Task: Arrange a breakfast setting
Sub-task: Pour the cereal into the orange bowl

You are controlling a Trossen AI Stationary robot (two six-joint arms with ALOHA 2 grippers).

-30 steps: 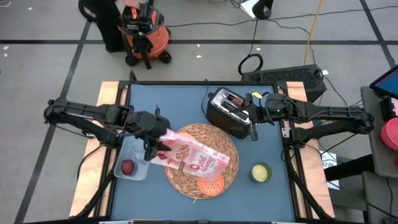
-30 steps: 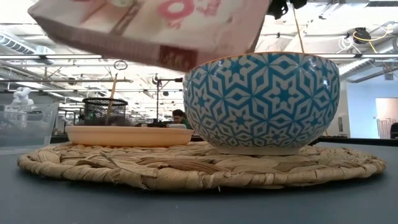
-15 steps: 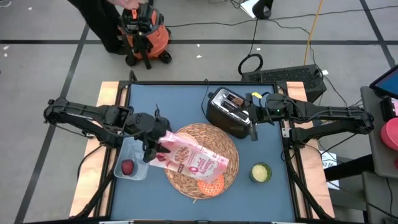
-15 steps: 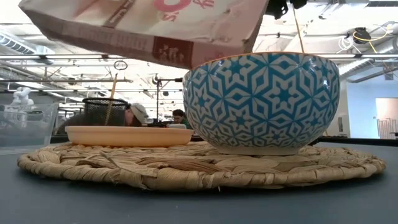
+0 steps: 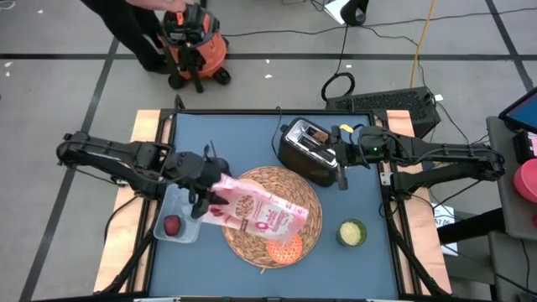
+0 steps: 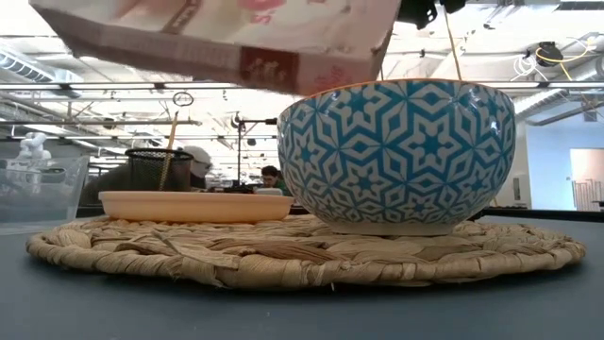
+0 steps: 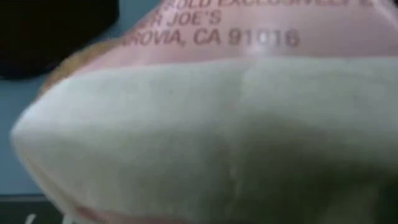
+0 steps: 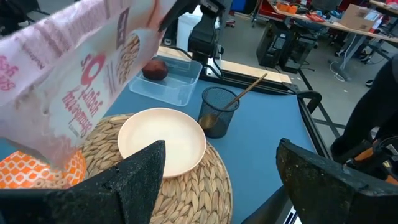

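Pink-and-white, the cereal box (image 5: 260,215) hangs tilted over the woven straw placemat (image 5: 252,243) at the centre of the high view, clamped at its end by the left gripper (image 5: 204,195). Beneath it sit the blue-patterned bowl (image 6: 399,156) and a shallow orange dish (image 6: 195,205). At lower left, a clear tub (image 5: 176,220) holds a dark-red fruit (image 5: 172,225). A mesh cup (image 8: 218,112) holds a wooden spoon (image 8: 247,89). The right gripper (image 5: 340,172) waits, fingers apart, beside the toaster (image 5: 306,151).

Cereal box (image 6: 226,38) above patterned bowl (image 6: 401,156)
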